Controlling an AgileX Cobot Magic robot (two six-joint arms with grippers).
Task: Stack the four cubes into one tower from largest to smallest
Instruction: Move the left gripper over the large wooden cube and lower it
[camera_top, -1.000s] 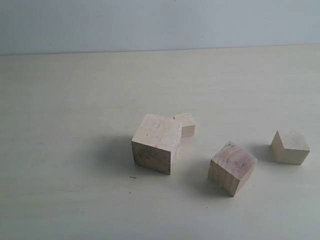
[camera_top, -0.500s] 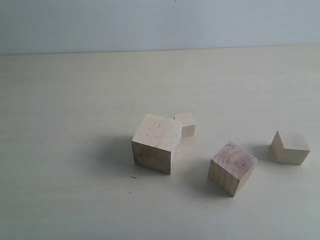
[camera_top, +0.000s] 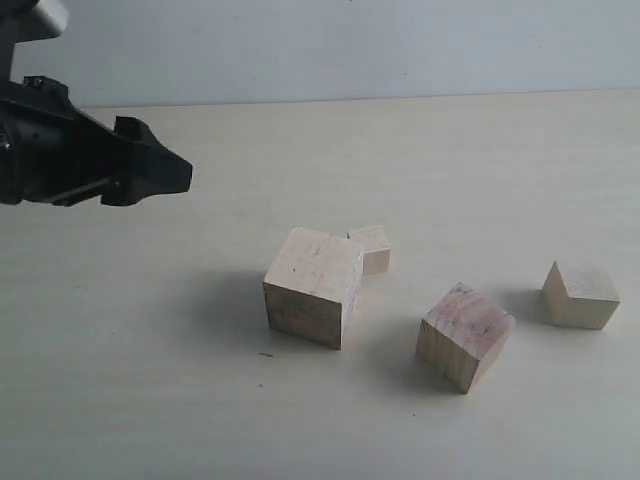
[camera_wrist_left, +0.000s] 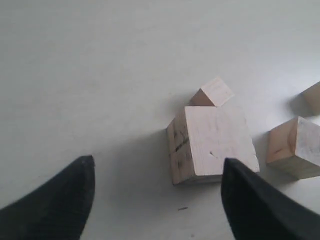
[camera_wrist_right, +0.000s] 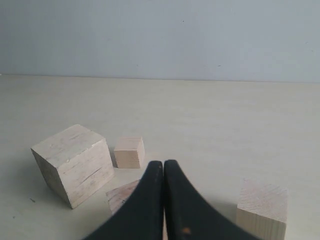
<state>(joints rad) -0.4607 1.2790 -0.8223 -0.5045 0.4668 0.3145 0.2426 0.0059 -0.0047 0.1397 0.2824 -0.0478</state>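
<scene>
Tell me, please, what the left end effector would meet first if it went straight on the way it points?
Probably the largest pinkish-tan wooden cube: the left wrist view frames it ahead of the open left end effector. Depth is unclear, so it might pass above.

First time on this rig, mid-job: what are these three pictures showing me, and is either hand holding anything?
This is a robot with two arms, each ending in a two-fingered hand. The wide picture comes from a camera off the arms; the other two come from cameras on the wrists, looking past the dark fingers. On the table lie four separate wooden cubes: the largest cube, the smallest cube behind it, the second cube and third cube to the right. Nothing is stacked yet. The left hand is open and empty, facing the largest cube. The right hand is shut on nothing.
</scene>
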